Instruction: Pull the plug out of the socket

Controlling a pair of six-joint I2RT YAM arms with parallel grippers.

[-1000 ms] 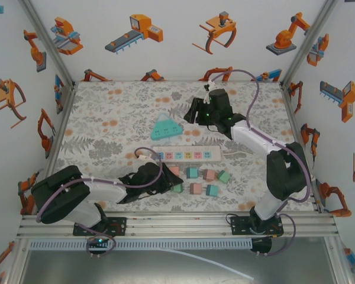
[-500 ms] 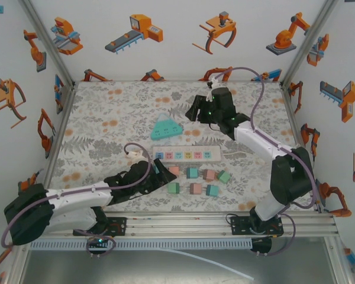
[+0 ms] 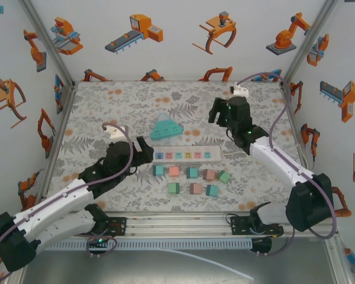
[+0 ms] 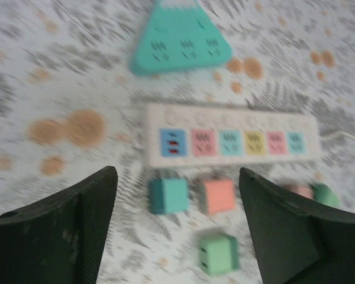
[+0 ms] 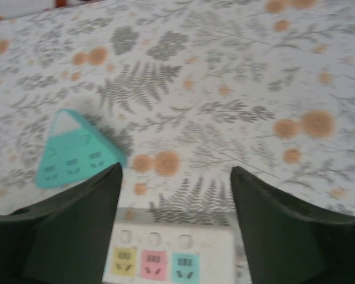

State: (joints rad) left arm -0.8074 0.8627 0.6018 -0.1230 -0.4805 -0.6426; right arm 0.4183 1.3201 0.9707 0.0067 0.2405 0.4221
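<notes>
**Pincers.** Both are released and carry nothing. My left pincer (image 3: 143, 149) hangs just off the left end of the white power strip (image 3: 186, 154). My right pincer (image 3: 216, 116) hangs beyond the strip's right half, above the worktop (image 3: 106, 112).

**The plug.** I find none seated in any outlet. Eight cube plugs lie loose on the near side of the strip: five in a row close to it and three nearer to me. From the left wrist, the teal plug (image 4: 168, 195) sits just below the blue outlet (image 4: 172, 142), beside the strip but not in it. A pink plug (image 4: 217, 196) sits next to it.

**Step in hand, as I judge it.** The pull looks done, and what remains is to confirm it and stand clear. I should lift straight up rather than sweep sideways, to stay clear of the loose cubes well below my left fingers (image 4: 65, 231). If a plug does prove seated, I would have one pincer pin the strip body down. The other would grip the cube on two flat sides and draw along the pins without rocking.

**Receptacles.** All six coloured outlets of the strip show bare slots, though the view is blurred. The teal triangular socket (image 3: 167, 127) shows three sets of slots, and nothing is plugged into any of them.
</notes>
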